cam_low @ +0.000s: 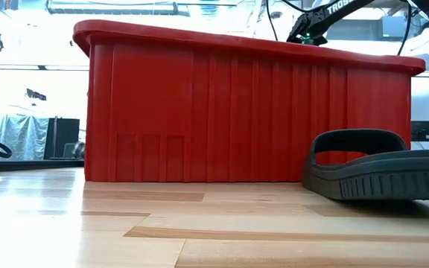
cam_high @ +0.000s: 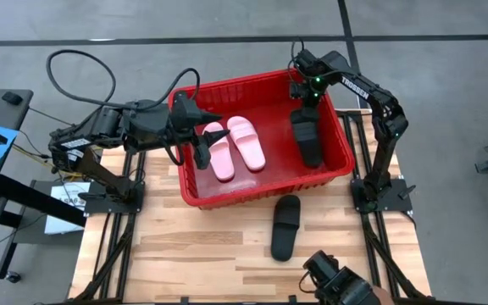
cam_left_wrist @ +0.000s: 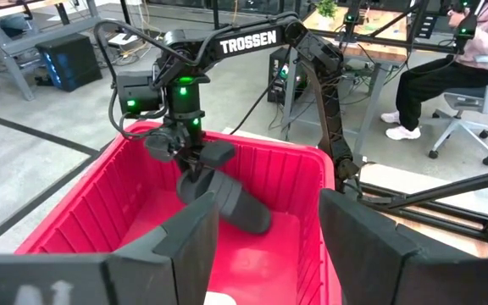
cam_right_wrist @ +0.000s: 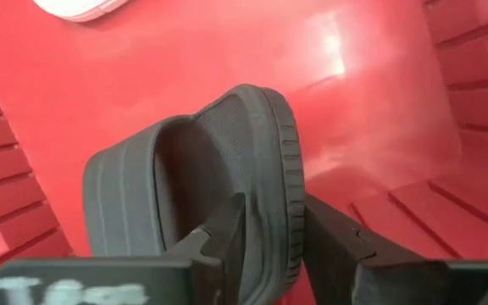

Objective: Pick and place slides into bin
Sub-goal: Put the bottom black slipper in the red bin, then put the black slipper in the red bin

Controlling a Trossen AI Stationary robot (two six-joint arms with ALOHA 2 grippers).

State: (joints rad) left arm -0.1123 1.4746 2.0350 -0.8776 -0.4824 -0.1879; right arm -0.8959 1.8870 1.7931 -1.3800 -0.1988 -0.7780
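Right wrist view: black slide (cam_right_wrist: pixel 227 169) between right gripper (cam_right_wrist: pixel 274 237) fingers.

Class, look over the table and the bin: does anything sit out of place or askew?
One black slide lies on the table outside the bin, while both pink slides are inside. The other black slide leans tilted in the bin's right end, its edge between the right gripper's fingers.

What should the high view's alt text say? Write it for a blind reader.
From above, the right end effector holds a black slide inside a red bin beside two pink slides. The left end effector hangs open over the bin's left side, and a second black slide lies on the table outside it.
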